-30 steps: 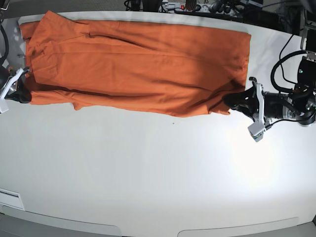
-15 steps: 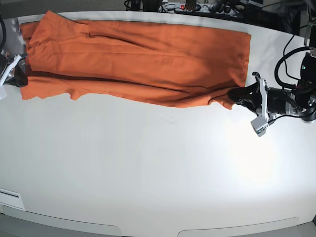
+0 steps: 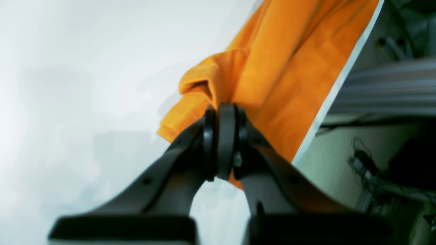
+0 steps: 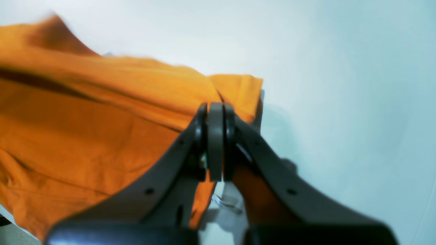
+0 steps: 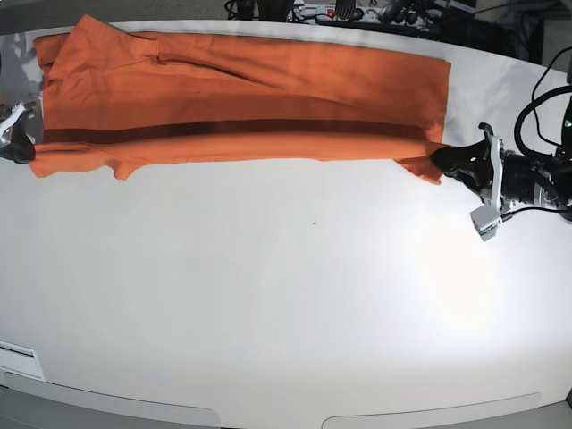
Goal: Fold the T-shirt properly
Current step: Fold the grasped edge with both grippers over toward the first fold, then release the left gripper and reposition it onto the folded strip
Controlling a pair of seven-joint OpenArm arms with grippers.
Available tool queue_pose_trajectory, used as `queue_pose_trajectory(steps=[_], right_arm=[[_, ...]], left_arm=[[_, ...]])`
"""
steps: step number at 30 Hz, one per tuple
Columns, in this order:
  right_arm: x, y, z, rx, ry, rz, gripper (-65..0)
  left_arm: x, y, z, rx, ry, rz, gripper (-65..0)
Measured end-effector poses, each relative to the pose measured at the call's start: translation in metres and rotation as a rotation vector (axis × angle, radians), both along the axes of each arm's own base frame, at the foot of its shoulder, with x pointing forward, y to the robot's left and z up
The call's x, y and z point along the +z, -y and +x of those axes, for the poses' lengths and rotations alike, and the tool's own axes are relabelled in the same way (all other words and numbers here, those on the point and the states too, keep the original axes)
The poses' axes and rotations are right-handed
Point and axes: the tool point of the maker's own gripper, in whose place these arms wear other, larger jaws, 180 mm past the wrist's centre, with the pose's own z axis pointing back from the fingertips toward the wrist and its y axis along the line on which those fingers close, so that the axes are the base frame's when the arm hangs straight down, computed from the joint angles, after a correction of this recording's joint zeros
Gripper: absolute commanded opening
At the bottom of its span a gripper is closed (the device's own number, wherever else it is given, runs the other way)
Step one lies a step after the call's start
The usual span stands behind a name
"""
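1. An orange T-shirt (image 5: 241,98) lies stretched in a long band across the upper part of the base view, on a white table (image 5: 286,304); it runs from the upper left corner of the frame to the upper right.

2. The left gripper (image 5: 440,161), at the right edge of the base view, is clamped on the shirt's lower right corner; the cloth there is drawn to a small point that dips below the rest of the hem.

3. The right gripper (image 5: 20,143), only partly in frame at the left edge of the base view, is pinched on the shirt's lower left corner.

4. A dark crease runs lengthwise through the band in the base view, with a narrower strip of cloth below it along the near edge; that lower edge is wavy at the left end.

5. In the left wrist view, the left gripper (image 3: 220,112) has its fingertips pressed together on a bunched fold of the T-shirt (image 3: 289,75), which fills the upper centre of the frame; the table's edge shows just right of the cloth.

6. In the right wrist view, the right gripper (image 4: 214,110) has its tips together on a hemmed corner of the T-shirt (image 4: 85,129); the cloth spreads over the left half of the frame, the bare table (image 4: 340,68) over the right.
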Motion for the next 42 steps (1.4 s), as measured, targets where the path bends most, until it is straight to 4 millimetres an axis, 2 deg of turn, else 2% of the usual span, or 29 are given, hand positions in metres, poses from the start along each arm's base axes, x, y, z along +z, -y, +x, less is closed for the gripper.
queue_pose_trajectory(steps=[6,15,26,27,30,32,35,41,42], right_arm=[[-0.010,0.000,-0.015,0.002,-0.049,-0.001,-65.0],[-0.014,-0.001,-0.018,-0.001,-0.066,0.000,-65.0],[-0.017,0.000,-0.021,-0.001,-0.091,-0.007,-65.0],[-0.018,0.000,-0.022,-0.001,-0.099,-0.009,-65.0],[-0.019,0.001,-0.024,-0.001,-0.113,-0.014,-65.0],[-0.019,0.001,-0.024,-0.001,-0.113,-0.014,-65.0],[-0.019,0.001,-0.024,-0.002,-0.113,-0.013,-65.0],[-0.031,-0.010,-0.030,-0.030,-0.113,0.039,-65.0],[-0.031,-0.010,-0.030,-0.031,-0.113,0.038,-62.9]], left_arm=[[-0.009,-0.003,-0.011,0.002,-0.038,0.009,-65.0],[-0.031,-0.006,-0.043,-0.011,-0.144,0.031,-65.0],[-0.031,-0.011,-0.044,-0.016,-0.151,0.051,-65.0],[-0.031,-0.011,-0.044,-0.016,-0.151,0.050,-63.4],[-0.031,-0.012,-0.044,-0.016,-0.150,0.053,-43.7],[-0.031,-0.012,-0.044,-0.011,-0.152,0.053,-36.3],[-0.031,-0.012,-0.041,0.018,-0.156,0.052,-35.7],[-0.042,-0.025,-0.027,0.096,-0.113,0.143,-35.7],[-0.043,-0.027,-0.027,0.099,-0.111,0.154,-35.7]])
